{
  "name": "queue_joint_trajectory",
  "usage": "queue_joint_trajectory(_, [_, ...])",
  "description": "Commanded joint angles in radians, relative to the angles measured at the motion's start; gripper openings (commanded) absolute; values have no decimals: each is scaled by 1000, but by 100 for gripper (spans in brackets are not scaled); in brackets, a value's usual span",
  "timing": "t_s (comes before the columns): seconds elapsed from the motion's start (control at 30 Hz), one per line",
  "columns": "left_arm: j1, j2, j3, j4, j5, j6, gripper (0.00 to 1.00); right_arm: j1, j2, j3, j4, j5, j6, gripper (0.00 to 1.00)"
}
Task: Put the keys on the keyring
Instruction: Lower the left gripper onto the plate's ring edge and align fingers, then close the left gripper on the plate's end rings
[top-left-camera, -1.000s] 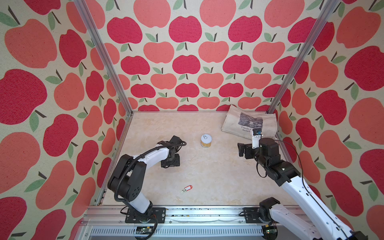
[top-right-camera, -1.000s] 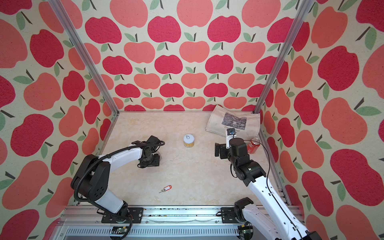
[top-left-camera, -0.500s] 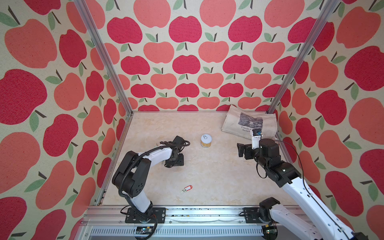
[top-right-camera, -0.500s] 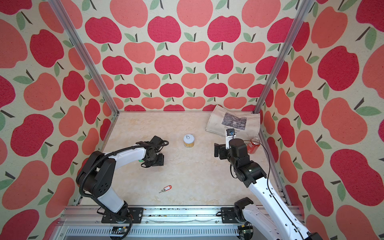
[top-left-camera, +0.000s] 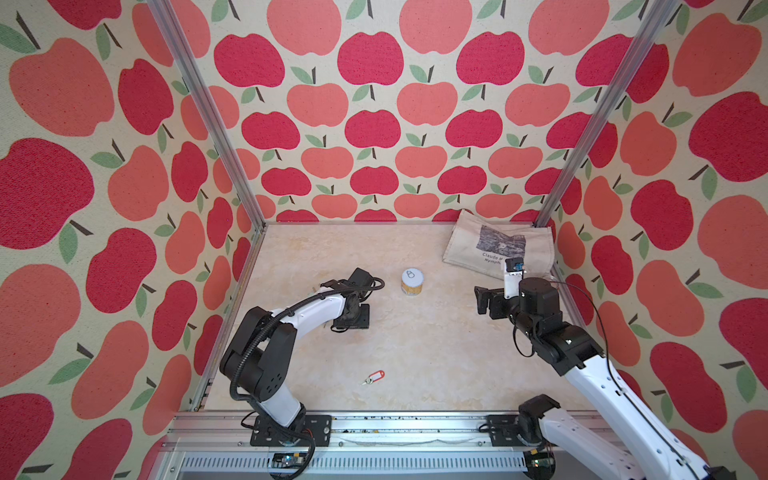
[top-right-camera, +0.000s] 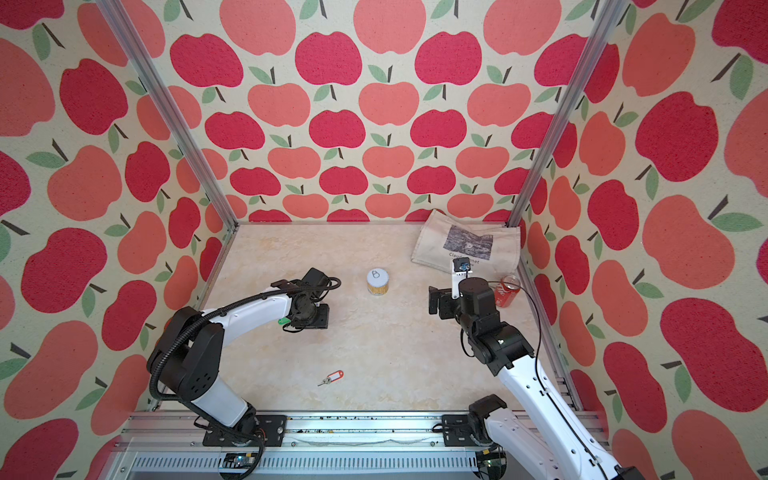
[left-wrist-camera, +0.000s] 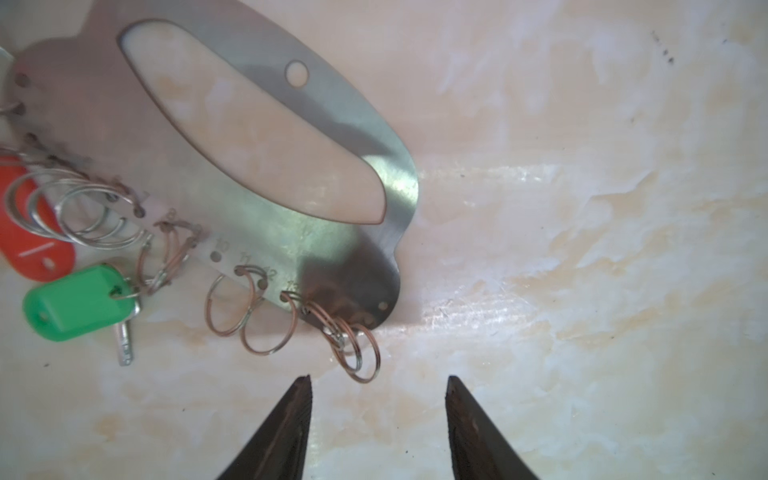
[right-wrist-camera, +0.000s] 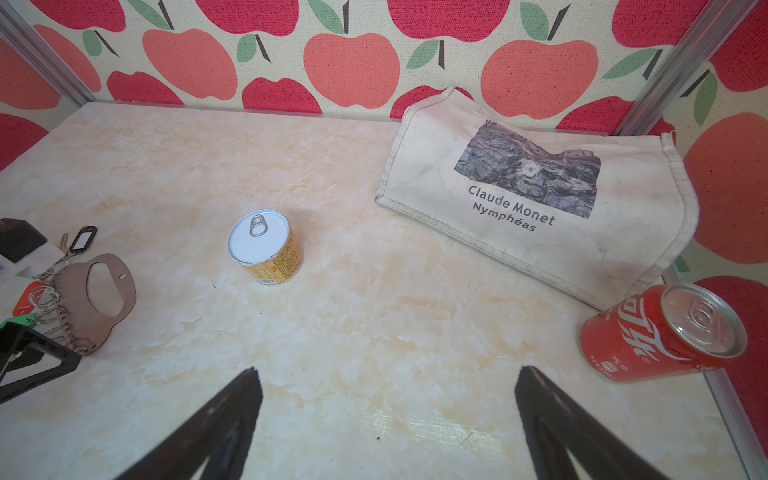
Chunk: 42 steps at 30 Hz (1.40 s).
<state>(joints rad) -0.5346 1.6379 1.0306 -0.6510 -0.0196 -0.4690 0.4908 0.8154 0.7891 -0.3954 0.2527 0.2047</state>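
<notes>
- The keyring (left-wrist-camera: 345, 124), a flat metal plate with a long handle slot, lies flat on the table (left-wrist-camera: 582, 249) just ahead of the left pincer (left-wrist-camera: 378, 378). Its end rings (left-wrist-camera: 356, 353) sit right beside the fingertips; whether they touch cannot be told.
- Farther along the plate's ringed edge from that pincer hang a green-tagged key (left-wrist-camera: 75, 303) and a red-tagged key (left-wrist-camera: 29, 237). The right wrist view also shows a black-tagged key (right-wrist-camera: 83, 239) at the plate's far end.
- The left pincer points down at the table with its fingers apart and nothing between them.
- A loose red-tagged key (top-left-camera: 376, 376) lies alone on the table in both top views, well apart from both pincers and nearer the arm bases.
- The right pincer (right-wrist-camera: 388, 374) is spread wide and empty above the table, well apart from the keyring.
- A small tin (top-left-camera: 412, 281) stands upright between the two pincers.
- Beyond the right pincer a cream tote bag (right-wrist-camera: 540, 187) lies against the back wall, with a red cola can (right-wrist-camera: 660, 332) just beside it.
</notes>
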Motion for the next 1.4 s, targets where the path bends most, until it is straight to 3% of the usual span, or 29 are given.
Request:
queue_joint_trajectory(0.0, [4,3,61,-69,-68,49,52,7,-10,-12,-2,0,19,99])
queue_joint_trajectory(0.8, [-60,117,167,-154,-155,81,31,9,-77,-29,-42,3,32,99])
queue_joint_trajectory(1.37, [36,83,99,-57,-58,-119,24,8,-93,-47,-38,-11,36,99])
